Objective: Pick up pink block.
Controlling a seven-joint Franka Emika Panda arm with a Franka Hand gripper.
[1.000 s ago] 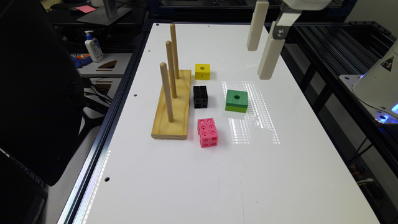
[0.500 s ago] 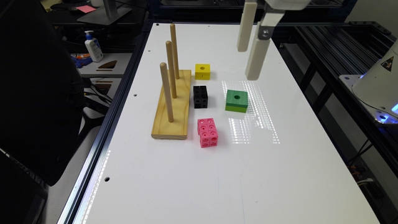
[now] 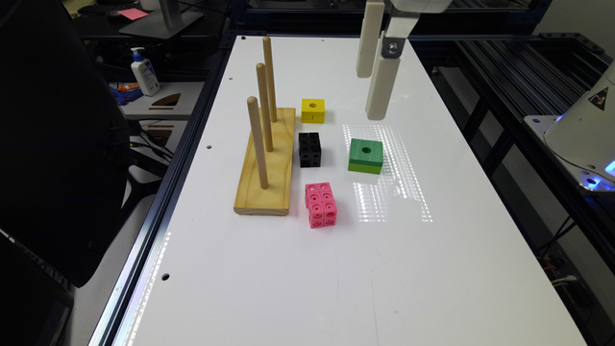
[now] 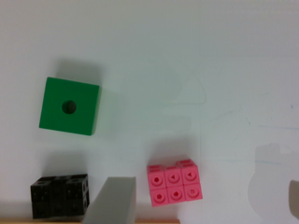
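Spread wide and holding nothing, the gripper [image 3: 375, 96] hangs high over the far half of the white table [image 3: 336, 278], its two pale fingers [image 3: 382, 89] well apart from each other and clear of every object below. Going from the exterior view's left to its right: a dark chair back [image 3: 53, 144] fills the edge beside the table, and behind it a lotion bottle [image 3: 144, 72] stands on a side surface. On the table itself comes the wooden peg base [image 3: 269, 168], a long light plank carrying three upright pegs [image 3: 258, 142] in a row. Just to its right lie three small pieces in a line running away from the camera: the pink block [image 3: 321, 204] nearest, near the plank's front corner but not touching it; the black block [image 3: 310, 149] behind it; and the yellow block [image 3: 313, 110] farthest back, with a round hole in its top. Further right sits the green block [image 3: 366, 155], also with a hole on top, roughly under the gripper's near side. In the wrist view the pink block [image 4: 175, 183] lies flat on the table, apart from the green block [image 4: 70, 106] and the black block [image 4: 60, 196].
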